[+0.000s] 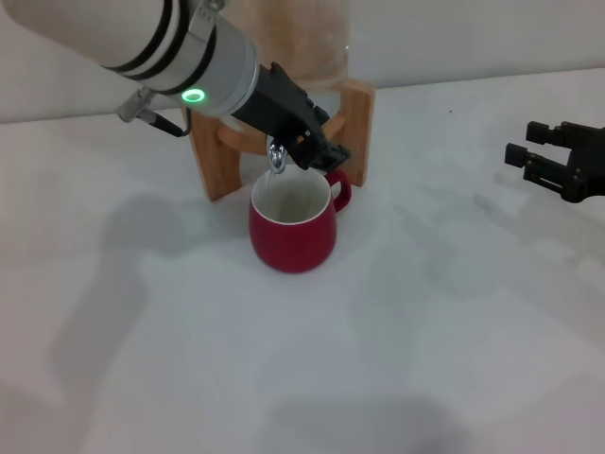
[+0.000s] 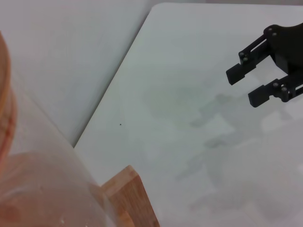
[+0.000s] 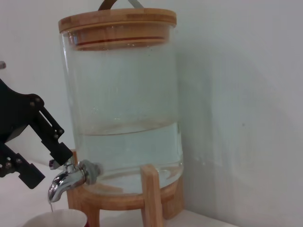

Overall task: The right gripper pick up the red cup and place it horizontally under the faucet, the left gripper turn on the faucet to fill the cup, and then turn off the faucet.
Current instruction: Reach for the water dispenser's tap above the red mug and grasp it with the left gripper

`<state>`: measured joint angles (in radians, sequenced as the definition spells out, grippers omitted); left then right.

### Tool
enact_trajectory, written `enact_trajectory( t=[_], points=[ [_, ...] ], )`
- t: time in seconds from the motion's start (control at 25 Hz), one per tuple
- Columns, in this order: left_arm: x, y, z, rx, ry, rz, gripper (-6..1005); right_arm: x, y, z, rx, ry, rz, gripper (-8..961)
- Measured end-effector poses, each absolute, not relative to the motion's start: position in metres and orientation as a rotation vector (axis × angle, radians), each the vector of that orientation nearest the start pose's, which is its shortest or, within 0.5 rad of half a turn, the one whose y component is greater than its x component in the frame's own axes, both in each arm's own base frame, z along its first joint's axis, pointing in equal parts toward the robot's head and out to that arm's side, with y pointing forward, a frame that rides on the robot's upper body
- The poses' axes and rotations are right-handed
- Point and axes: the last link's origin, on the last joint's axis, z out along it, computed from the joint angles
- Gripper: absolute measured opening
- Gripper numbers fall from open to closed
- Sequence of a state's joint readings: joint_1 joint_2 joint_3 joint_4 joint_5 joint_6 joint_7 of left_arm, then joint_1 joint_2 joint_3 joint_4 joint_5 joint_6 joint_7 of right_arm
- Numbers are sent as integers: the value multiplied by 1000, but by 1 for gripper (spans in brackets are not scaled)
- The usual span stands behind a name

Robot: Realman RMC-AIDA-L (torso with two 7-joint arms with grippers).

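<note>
Red cup (image 1: 293, 232) upright on the white table (image 1: 425, 340), mouth up, directly below the faucet (image 1: 277, 159); handle points back toward the wooden stand (image 1: 354, 123). Thin stream of water (image 3: 50, 204) drops from the spout into the cup; the cup rim (image 3: 54, 218) just shows in the right wrist view. Faucet (image 3: 64, 179) is a chrome spigot coming out of the base of the glass jar (image 3: 125, 109), jar about half full, bamboo lid (image 3: 118, 26) on top. Left hand (image 1: 307, 132) is right at the faucet, above the cup, its black fingers (image 3: 52, 142) straddling the lever area from above; can't tell if they actually clamp the lever or just sit around it. Left arm with the green ring light (image 1: 193, 95) comes in from the upper left. Right hand (image 1: 544, 161) is well off to the right of the cup, hovering over bare table, fingers (image 2: 244, 71) spread apart, holding nothing.
</note>
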<state>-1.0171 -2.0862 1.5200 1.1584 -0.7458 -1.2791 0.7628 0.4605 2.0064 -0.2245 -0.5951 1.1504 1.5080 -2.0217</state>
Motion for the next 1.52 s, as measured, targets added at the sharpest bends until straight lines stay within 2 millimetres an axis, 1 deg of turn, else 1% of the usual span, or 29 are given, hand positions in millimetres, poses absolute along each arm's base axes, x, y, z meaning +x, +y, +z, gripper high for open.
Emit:
enact_trajectory(
  t=[0.36,0.6,1.2,1.52],
  points=[
    [-17,396,-53,-2825,-140,227,502,334,327,81,-2206,554,722,468],
    [-19,391,-55,-2839,-144,260,502,335,326,81,-2208,557,722,468],
    [-24,389,-54,-2816,-146,315,502,336,327,81,-2204,566,710,468],
    [-18,390,-49,-2780,-111,285,502,336,327,81,-2203,566,710,469]
  ],
)
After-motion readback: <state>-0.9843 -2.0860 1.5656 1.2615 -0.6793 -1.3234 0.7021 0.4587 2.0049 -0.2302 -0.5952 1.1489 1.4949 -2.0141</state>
